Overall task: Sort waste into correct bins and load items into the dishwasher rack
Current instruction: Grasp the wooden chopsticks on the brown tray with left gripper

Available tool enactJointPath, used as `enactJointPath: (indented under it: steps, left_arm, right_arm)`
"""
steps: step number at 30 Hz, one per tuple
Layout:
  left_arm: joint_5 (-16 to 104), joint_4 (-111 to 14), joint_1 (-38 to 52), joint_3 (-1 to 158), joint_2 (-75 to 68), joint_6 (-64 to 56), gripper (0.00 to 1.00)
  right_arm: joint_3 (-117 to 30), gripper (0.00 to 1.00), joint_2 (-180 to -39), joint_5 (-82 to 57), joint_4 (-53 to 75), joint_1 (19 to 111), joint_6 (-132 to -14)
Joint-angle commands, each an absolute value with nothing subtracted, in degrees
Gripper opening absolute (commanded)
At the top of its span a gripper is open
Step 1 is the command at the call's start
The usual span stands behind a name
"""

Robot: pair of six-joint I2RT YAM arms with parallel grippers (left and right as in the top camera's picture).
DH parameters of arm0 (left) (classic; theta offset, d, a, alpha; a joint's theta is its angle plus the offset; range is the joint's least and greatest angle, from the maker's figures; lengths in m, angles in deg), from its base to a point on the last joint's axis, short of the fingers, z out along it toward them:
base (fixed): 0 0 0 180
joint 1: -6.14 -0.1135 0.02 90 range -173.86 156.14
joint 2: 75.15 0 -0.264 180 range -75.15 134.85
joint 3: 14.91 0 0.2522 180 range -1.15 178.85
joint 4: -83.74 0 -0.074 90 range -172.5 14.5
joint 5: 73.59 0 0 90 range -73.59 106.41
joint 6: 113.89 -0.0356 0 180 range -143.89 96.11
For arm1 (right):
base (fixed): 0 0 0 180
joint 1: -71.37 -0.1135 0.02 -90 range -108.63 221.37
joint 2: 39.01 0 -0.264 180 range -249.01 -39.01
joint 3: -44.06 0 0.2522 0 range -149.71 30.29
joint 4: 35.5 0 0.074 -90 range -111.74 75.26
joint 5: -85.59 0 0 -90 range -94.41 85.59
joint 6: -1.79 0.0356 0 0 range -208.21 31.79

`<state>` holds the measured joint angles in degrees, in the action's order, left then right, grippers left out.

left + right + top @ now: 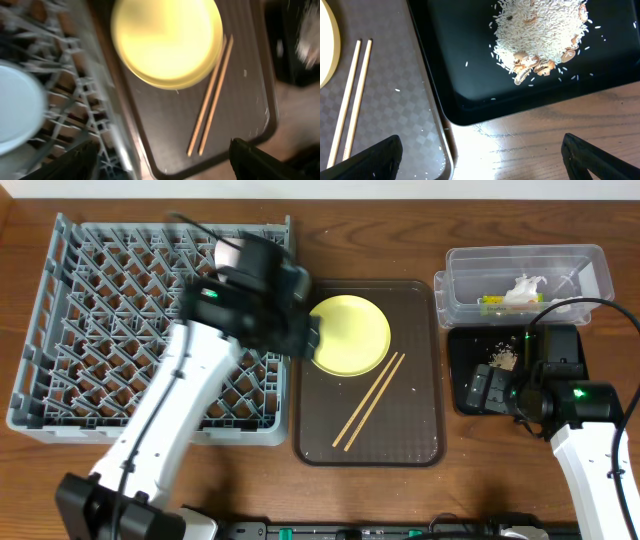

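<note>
Your left gripper (318,338) hangs over the right rim of the dishwasher rack (90,330), at the 9 o'clock edge of the round yellow plate (350,330). Its jaws are spread wide and carry nothing. The plate lies at 12 o'clock on the brown serving tray (410,430), and the wooden chopsticks (370,400) lie side by side just beside its 5 o'clock rim. In the left wrist view a white round dish (15,110) sits in the rack, too blurred to name further.

Your right gripper (481,139) is also wide open and empty, over the 6 o'clock edge of the black tray (470,90). The rice crumbs (540,30) lie heaped in that tray. At 2 o'clock on the table, the clear tub (455,280) holds the crumpled tissue (525,288) and the yellow-green wrapper (492,303).
</note>
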<state>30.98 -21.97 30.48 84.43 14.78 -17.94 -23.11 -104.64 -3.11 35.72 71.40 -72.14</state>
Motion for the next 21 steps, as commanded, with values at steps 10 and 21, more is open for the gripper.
enactJointPath:
  steps: [10, 21]
  left_arm:
    - [19.8, -30.6, 46.7, 71.4, 18.5, -12.4, 0.86]
    - [19.7, -39.6, 52.6, 69.5, 29.1, -12.4, 0.85]
  right_arm:
    - [-23.4, 0.99, -104.6, -2.9, 36.0, 72.3, -72.5]
    - [-23.4, 0.99, -104.6, -2.9, 36.1, 72.3, -72.4]
